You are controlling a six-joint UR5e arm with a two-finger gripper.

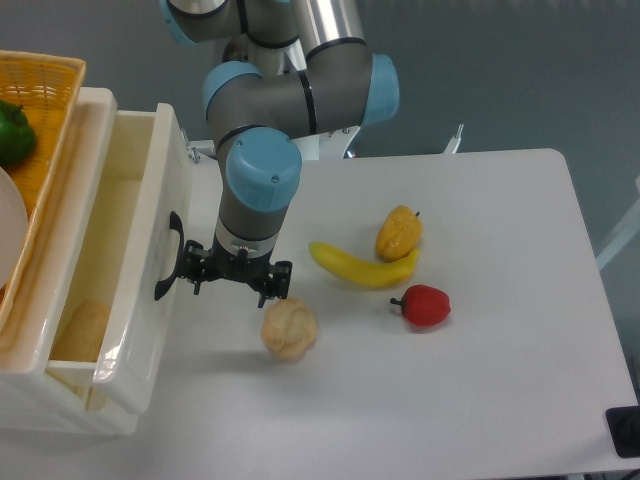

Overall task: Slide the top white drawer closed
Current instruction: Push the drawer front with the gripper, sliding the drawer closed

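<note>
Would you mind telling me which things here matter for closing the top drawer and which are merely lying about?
Belong to the job:
- top white drawer, open
- its black handle
- gripper, near the handle

Lying about:
- banana
- yellow fruit
- red fruit
- round bread roll
- woven yellow basket
- green pepper

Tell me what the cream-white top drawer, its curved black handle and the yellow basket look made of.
The cream-white top drawer looks like glossy moulded plastic: smooth walls with light reflections. Its curved black handle seems plastic too, though that is less sure. The yellow basket looks woven, wicker or similar, by its criss-cross texture.
</note>
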